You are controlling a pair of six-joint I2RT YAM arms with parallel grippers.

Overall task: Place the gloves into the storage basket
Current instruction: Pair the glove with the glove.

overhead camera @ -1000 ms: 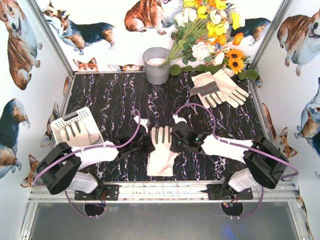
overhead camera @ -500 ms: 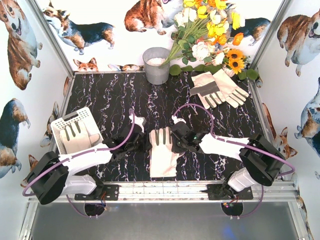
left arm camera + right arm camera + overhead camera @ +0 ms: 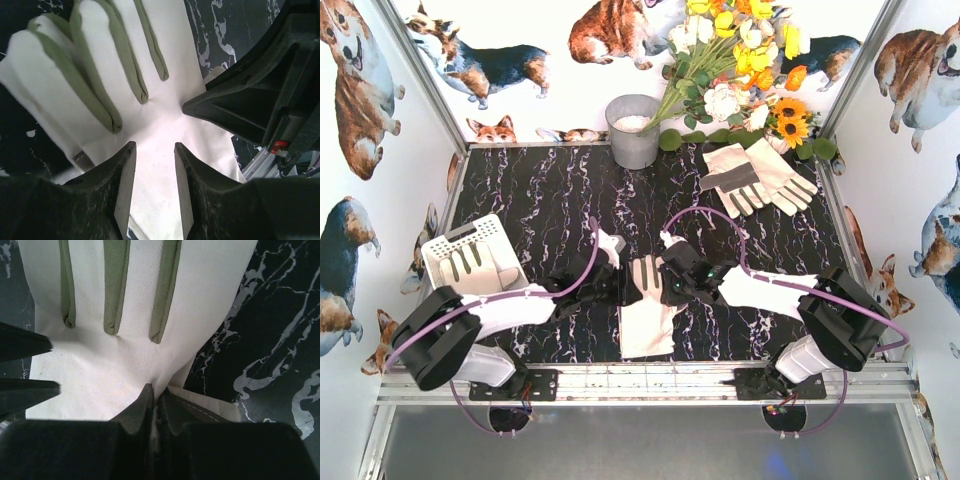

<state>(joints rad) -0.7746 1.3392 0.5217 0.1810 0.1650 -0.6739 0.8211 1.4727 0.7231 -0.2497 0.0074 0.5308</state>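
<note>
A cream-white glove point(image 3: 642, 322) with grey-green finger strips lies flat on the dark marble table between my two arms, also filling the left wrist view point(image 3: 100, 75) and the right wrist view point(image 3: 130, 295). My right gripper point(image 3: 157, 394) is shut on a pinched fold at the glove's right edge. My left gripper point(image 3: 154, 150) is open, its jaws straddling the white cloth at the glove's left side. The white lattice storage basket point(image 3: 442, 246) stands at the left edge with one glove point(image 3: 475, 265) inside. Two more gloves point(image 3: 756, 178) lie at the back right.
A grey metal bucket point(image 3: 633, 130) stands at the back centre. A bunch of artificial flowers point(image 3: 740, 60) leans beside it over the back right corner. Metal frame posts and printed walls close in the table on three sides.
My left arm pulled back toward the left, then returned to the glove's left edge with its jaws now apart. The right gripper kept its pinch and stayed in place.
</note>
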